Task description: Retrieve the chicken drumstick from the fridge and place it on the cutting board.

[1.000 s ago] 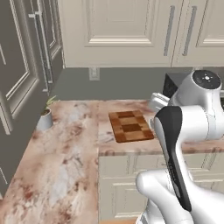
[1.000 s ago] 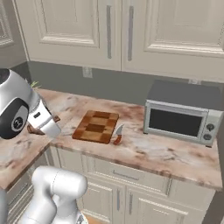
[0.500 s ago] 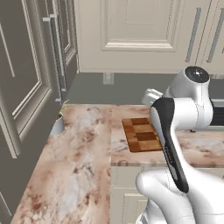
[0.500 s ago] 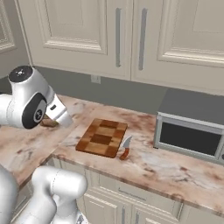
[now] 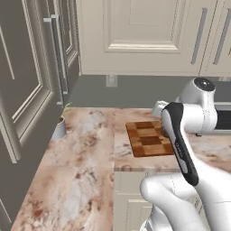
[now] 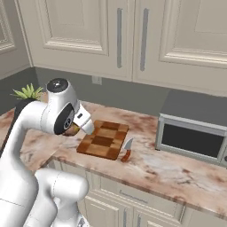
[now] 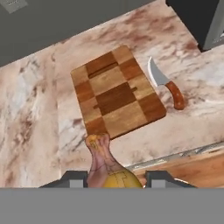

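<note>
The claw pinches the chicken drumstick between its two fingertips, carried above the counter just short of the near edge of the checkered cutting board. Let go here, I judge, the meat could land on the marbled top or board edge and roll toward the knife beside the board. The drumstick's thick end is cut off below the tips, and in the right base view the arm's wrist hides most of it.
</note>
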{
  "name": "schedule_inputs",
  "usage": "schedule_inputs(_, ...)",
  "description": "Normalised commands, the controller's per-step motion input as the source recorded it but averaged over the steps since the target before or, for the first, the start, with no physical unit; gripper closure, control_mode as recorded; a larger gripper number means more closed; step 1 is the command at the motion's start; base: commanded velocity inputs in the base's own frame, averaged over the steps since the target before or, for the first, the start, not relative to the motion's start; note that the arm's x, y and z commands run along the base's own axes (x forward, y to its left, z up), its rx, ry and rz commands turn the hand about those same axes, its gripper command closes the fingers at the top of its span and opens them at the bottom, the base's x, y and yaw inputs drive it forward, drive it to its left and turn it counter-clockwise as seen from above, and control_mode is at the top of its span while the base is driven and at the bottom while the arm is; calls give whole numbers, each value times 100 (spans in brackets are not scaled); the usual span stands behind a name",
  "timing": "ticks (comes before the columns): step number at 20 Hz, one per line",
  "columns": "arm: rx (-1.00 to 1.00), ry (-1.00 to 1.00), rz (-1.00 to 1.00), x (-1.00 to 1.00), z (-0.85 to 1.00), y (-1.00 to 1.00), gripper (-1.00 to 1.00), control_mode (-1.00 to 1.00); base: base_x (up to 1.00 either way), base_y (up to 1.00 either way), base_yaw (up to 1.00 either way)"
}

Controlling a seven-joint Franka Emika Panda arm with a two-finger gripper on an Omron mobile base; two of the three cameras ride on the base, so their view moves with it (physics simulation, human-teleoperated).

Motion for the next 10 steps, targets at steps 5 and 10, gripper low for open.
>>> schedule_inputs(5, -3, 11, 3, 58, -76, -2, 100, -100, 0, 0, 0)
schedule_inputs(10, -2, 4, 3, 85, -58, 0, 100, -100, 0, 0, 0)
